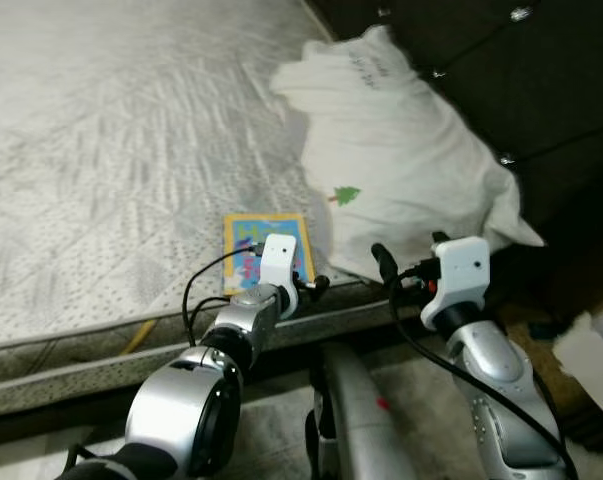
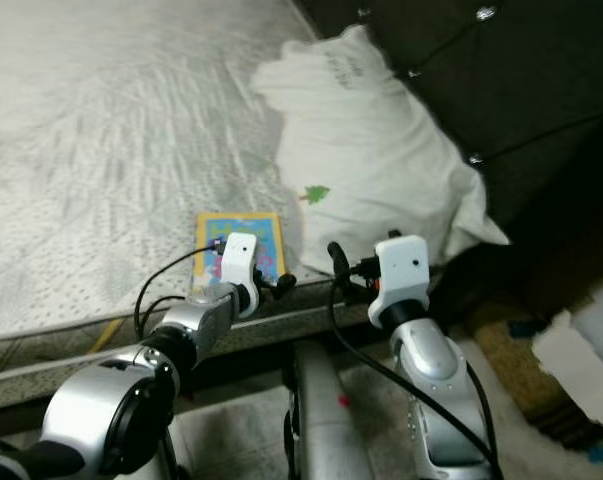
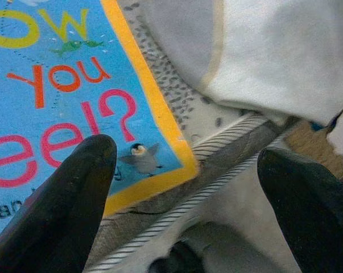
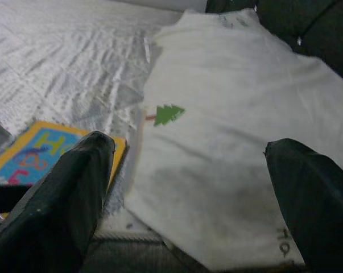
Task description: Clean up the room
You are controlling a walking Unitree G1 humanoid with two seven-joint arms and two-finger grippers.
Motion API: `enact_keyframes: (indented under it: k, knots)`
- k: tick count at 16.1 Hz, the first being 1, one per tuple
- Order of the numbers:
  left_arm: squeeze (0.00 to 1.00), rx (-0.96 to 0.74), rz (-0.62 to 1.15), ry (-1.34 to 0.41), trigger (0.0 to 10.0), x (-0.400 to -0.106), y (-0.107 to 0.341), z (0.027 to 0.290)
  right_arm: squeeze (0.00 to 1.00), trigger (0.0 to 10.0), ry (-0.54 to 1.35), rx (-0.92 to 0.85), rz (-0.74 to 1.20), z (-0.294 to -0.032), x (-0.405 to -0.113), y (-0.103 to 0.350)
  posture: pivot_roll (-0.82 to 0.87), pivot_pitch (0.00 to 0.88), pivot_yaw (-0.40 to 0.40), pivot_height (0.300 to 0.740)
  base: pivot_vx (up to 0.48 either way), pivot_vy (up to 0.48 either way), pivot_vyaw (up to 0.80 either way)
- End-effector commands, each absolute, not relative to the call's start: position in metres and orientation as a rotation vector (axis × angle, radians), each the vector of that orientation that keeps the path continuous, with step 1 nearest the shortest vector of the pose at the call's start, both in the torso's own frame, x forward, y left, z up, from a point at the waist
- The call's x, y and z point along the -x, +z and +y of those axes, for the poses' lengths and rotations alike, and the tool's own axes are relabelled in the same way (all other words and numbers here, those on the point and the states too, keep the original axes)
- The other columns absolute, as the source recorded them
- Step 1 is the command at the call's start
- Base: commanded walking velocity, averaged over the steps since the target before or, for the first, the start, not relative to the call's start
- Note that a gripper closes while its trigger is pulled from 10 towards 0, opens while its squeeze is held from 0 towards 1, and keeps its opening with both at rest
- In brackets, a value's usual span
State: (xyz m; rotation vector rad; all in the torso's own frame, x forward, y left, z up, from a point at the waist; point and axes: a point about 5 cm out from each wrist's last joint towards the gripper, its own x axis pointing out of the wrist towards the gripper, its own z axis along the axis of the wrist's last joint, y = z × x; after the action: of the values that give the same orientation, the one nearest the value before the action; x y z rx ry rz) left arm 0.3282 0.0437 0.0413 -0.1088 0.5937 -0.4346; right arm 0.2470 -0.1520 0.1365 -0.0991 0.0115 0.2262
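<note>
A children's book point(image 1: 243, 243) with a blue cover and yellow border lies flat on the grey mattress point(image 1: 111, 150), close to its near edge. Just to its right rests a white pillow point(image 1: 401, 170) with a small green tree mark. My left gripper point(image 3: 188, 156) is open over the book's near corner point(image 3: 57, 96) and the mattress edge, with nothing between its fingers. At the near end of the pillow point(image 4: 228, 131), my right gripper point(image 1: 409, 250) is open and holds nothing.
A dark tufted headboard point(image 1: 521, 90) stands behind the pillow on the right. White paper or packaging point(image 1: 591, 360) and some clutter lie on the floor at the right. Beneath the mattress, its base point(image 1: 71, 375) runs along the front.
</note>
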Motion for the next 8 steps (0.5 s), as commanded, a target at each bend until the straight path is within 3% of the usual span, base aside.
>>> enact_keyframes:
  k: [1,6,8]
  knots:
    - [0.00,0.099,0.620,-0.468,10.0,-0.321,0.035,0.037,0.00,10.0,0.234,0.106,0.010,-0.152,-0.246,0.140,-0.17,0.090,-0.060,0.542,0.000,0.000,0.00]
    - [0.00,0.053,0.634,-0.555,10.0,-0.307,0.028,0.018,0.00,10.0,0.226,0.104,0.029,-0.152,-0.237,0.139,-0.18,0.120,-0.071,0.542,0.000,0.000,0.00]
    - [0.00,-0.016,0.539,-0.466,10.0,-0.312,0.033,0.019,0.00,10.0,0.241,0.095,0.047,-0.148,-0.241,0.137,-0.17,0.121,-0.071,0.542,0.000,0.000,0.00]
